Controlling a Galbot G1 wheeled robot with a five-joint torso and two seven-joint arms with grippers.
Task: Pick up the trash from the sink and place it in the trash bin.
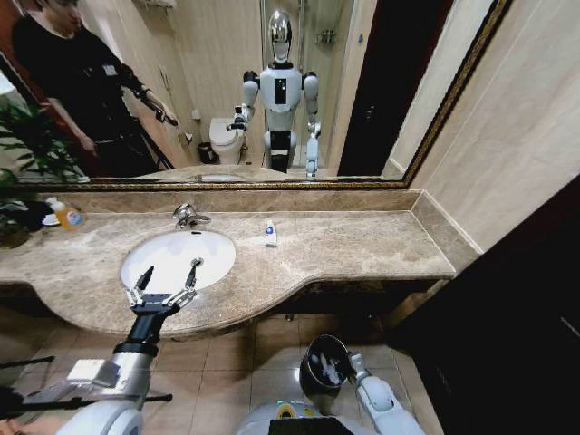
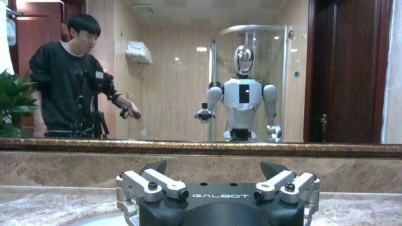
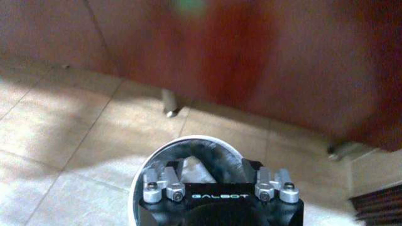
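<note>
The white oval sink (image 1: pixel 163 249) sits in the marble countertop (image 1: pixel 362 245), and its bowl looks bare around the drain. My left gripper (image 1: pixel 170 272) hovers open over the sink's front rim with nothing between its fingers; in the left wrist view the left gripper (image 2: pixel 215 167) faces the mirror. One white tube with blue marks (image 1: pixel 270 233) stands on the counter to the right of the basin. The black trash bin (image 1: pixel 317 349) stands on the floor below the counter with white pieces (image 3: pixel 196 170) inside. My right gripper (image 1: pixel 337 367) is over the bin's mouth (image 3: pixel 143 165), open and holding nothing.
A chrome faucet (image 1: pixel 188 215) stands behind the basin. A yellow bottle with a white cap (image 1: pixel 65 216) and a plant (image 1: pixel 23 154) are at the counter's far left. The vanity's legs (image 3: pixel 168 103) stand just beyond the bin, and a dark panel (image 1: pixel 507 308) closes the right side.
</note>
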